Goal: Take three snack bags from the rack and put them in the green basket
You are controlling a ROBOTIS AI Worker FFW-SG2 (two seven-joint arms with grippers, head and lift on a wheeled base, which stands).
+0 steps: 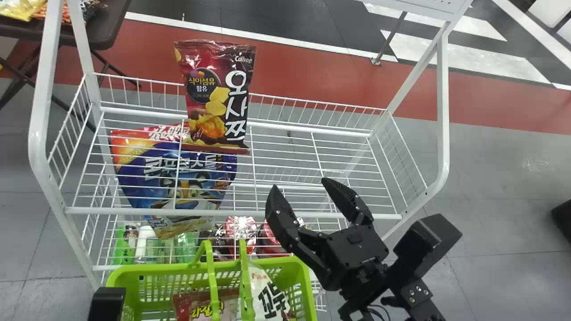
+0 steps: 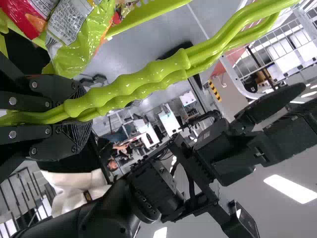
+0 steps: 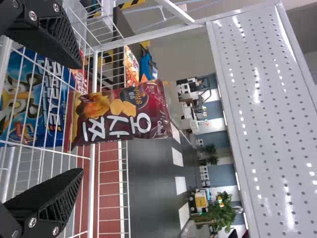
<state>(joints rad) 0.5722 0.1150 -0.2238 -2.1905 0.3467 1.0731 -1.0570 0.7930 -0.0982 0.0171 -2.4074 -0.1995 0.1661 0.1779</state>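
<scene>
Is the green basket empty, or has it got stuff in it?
It's got stuff in it: the green basket has a white snack bag and a red snack bag inside.

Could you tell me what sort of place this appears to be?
It looks like a mock convenience store set up in a lab or workshop: a white wire rack with a dark red snack bag, a green shopping basket, and yellow-black hazard striping beyond.
</scene>
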